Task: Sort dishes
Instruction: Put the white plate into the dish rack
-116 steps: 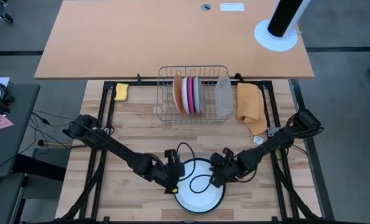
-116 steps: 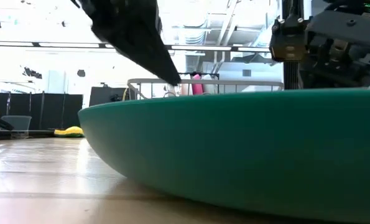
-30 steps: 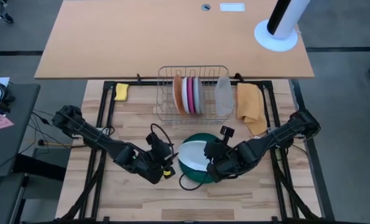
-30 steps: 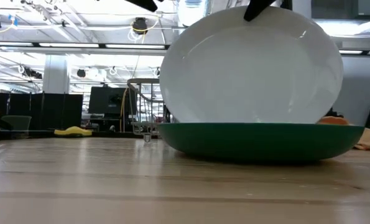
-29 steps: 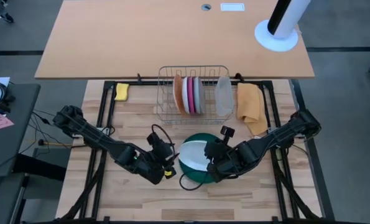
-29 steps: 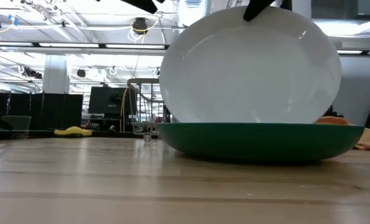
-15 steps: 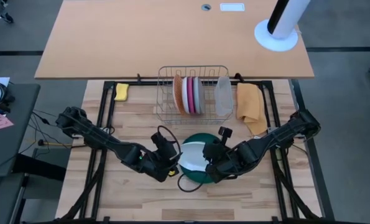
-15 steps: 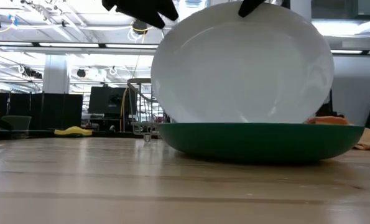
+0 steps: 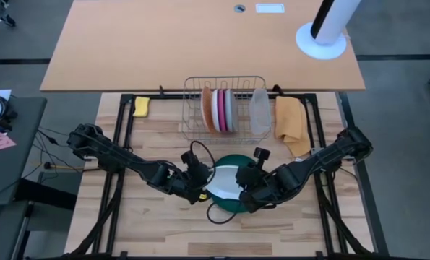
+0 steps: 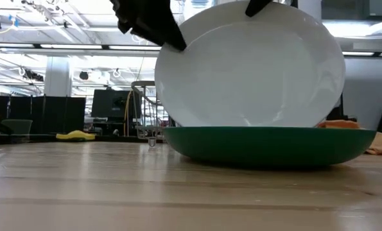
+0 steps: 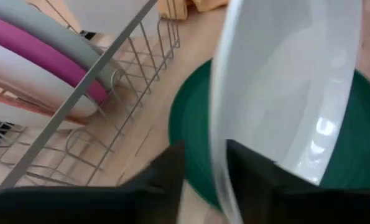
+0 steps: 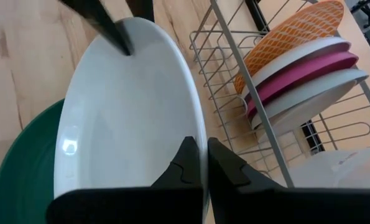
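Two grippers are on the white plate (image 9: pixel 222 180) now: the right gripper (image 12: pixel 202 163) is clamped on its rim, tilting it up off the dark green plate (image 10: pixel 268 145), and the left gripper (image 11: pixel 204 167), which stood clear to the side a second ago, has closed in with fingers straddling the opposite edge, looking like a handover; beyond the white plate, the rack (image 9: pixel 193 130) holds orange, white, pink and grey plates

The wooden bench (image 9: pixel 157 224) fills the lower half of the high view. Directly on it: a wire rack (image 9: pixel 224 137) at upper centre, a yellow sponge (image 9: pixel 141 106) at upper left, an orange cloth (image 9: pixel 290 123) at upper right just beside the rack, and a green plate (image 9: pixel 234 204) lying flat at centre, below the rack.
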